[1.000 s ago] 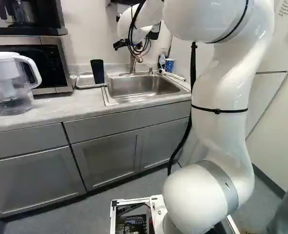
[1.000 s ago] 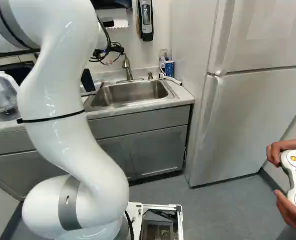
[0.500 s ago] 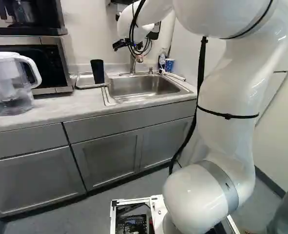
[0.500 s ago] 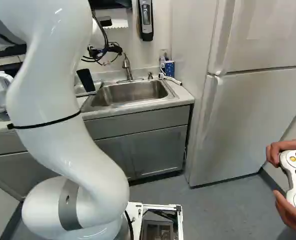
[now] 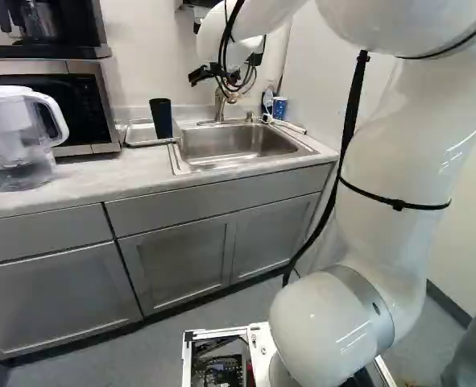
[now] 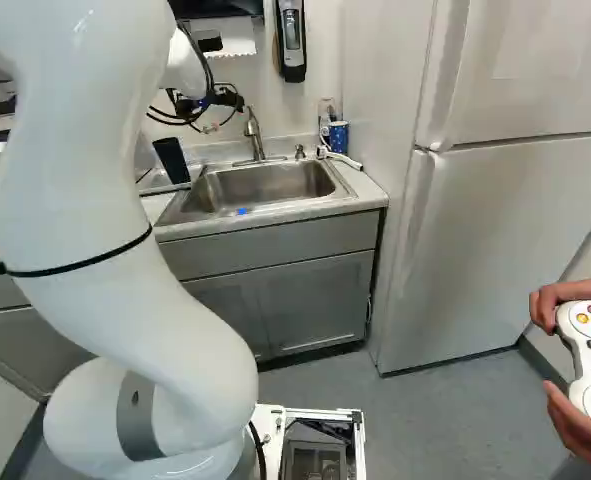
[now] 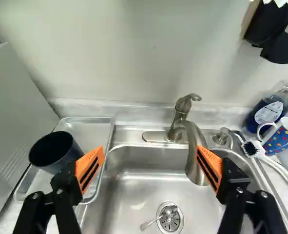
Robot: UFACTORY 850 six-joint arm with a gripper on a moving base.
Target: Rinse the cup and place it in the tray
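My gripper (image 5: 201,74) is up by the wall near the faucet in the left base view. In the wrist view the gripper (image 7: 149,161) is open, its orange-padded fingers wide apart over the sink (image 7: 134,195), holding nothing. The faucet (image 7: 195,146) curves down ahead of the gap, its spout close to one finger. A dark cup (image 7: 56,151) stands in the metal tray (image 7: 87,124) beside the sink, close to the other finger; the left base view also has the cup (image 5: 161,118). Whether that finger touches the cup, I cannot tell.
A spoon (image 7: 156,222) lies at the sink drain. Past the faucet are a brush (image 7: 253,148), a dotted mug (image 7: 282,136) and a soap bottle (image 7: 268,112). A microwave (image 5: 84,105) and a water pitcher (image 5: 12,137) stand left of the tray. Hands hold a controller (image 6: 590,345).
The arm's large upper links have swung rightward in the left base view and leftward in the right base view. The gripper has barely shifted. Cup and base stay put.
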